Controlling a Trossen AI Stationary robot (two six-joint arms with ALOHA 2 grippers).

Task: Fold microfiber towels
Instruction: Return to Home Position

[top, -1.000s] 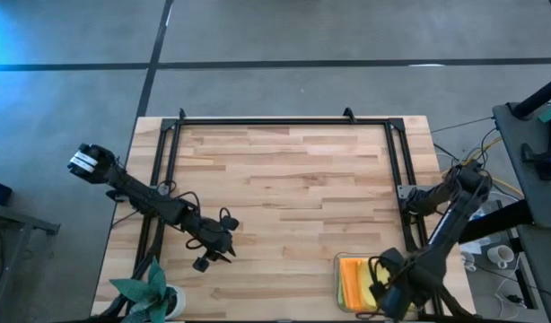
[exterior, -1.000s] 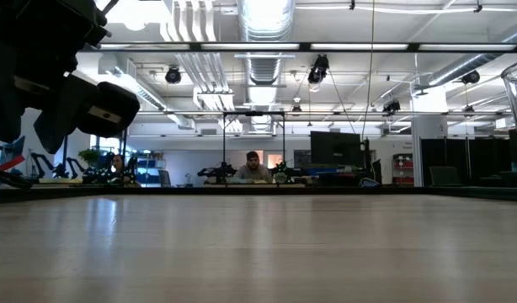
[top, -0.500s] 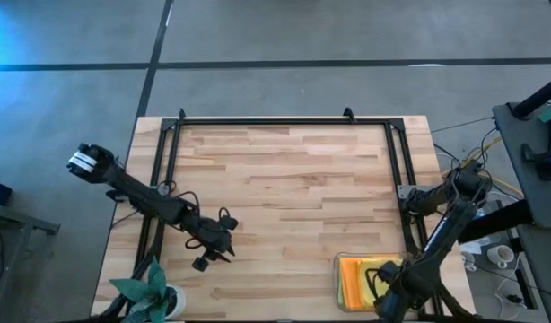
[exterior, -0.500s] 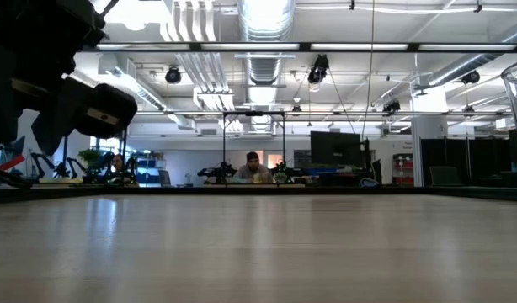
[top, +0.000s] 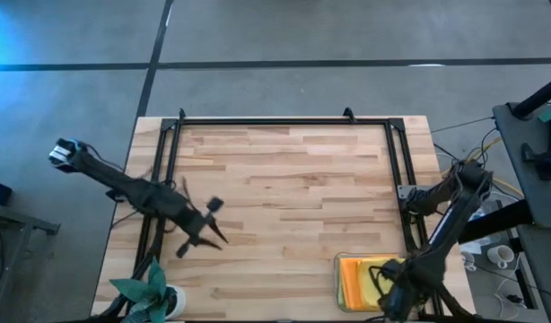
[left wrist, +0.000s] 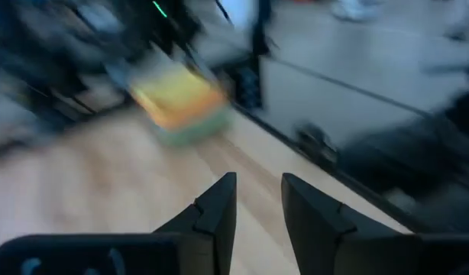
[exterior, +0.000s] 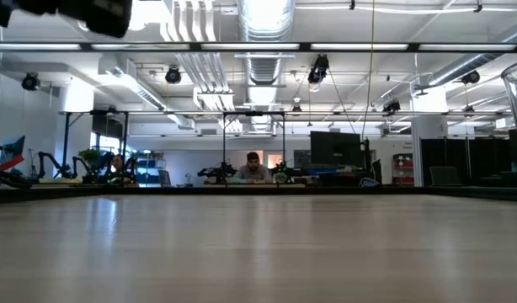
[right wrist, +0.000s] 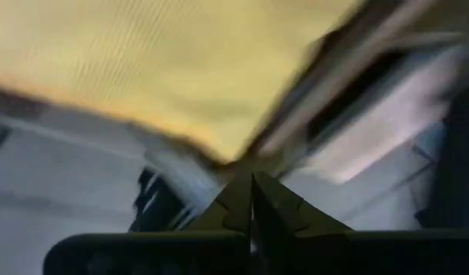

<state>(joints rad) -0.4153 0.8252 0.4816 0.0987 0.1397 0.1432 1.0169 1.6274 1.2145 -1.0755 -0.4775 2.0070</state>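
A stack of microfiber towels lies in a clear tray point(top: 337, 280) at the table's near right corner, with an orange towel point(top: 352, 280) and a yellow towel point(top: 376, 272) on top. My right gripper point(top: 390, 292) hangs over the tray's right end, shut. In the right wrist view its fingertips point(right wrist: 251, 179) stand at a corner of the yellow towel point(right wrist: 143, 61). My left gripper point(top: 208, 235) is raised above the table's near left part. It is open with nothing between its fingers point(left wrist: 257, 183), and faces the towel stack point(left wrist: 177, 99) across the table. My right gripper's shut fingertips come slanting down to the yellow towel's corner point(right wrist: 233, 156). The view is blurred, so I cannot tell whether they touch or hold the cloth.
A small green plant point(top: 150, 292) stands at the near left corner, close under my left arm. A black frame point(top: 284, 121) runs along the table's far edge and both sides. The bare wooden tabletop point(top: 293, 197) lies between the two arms. People sit at desks far behind.
My left gripper has risen fast from just above the table and has drawn back a little toward the left edge, rolling as it went. In the low view it has gone from the left side up to the picture's top edge. My right arm has only shifted slightly over the tray.
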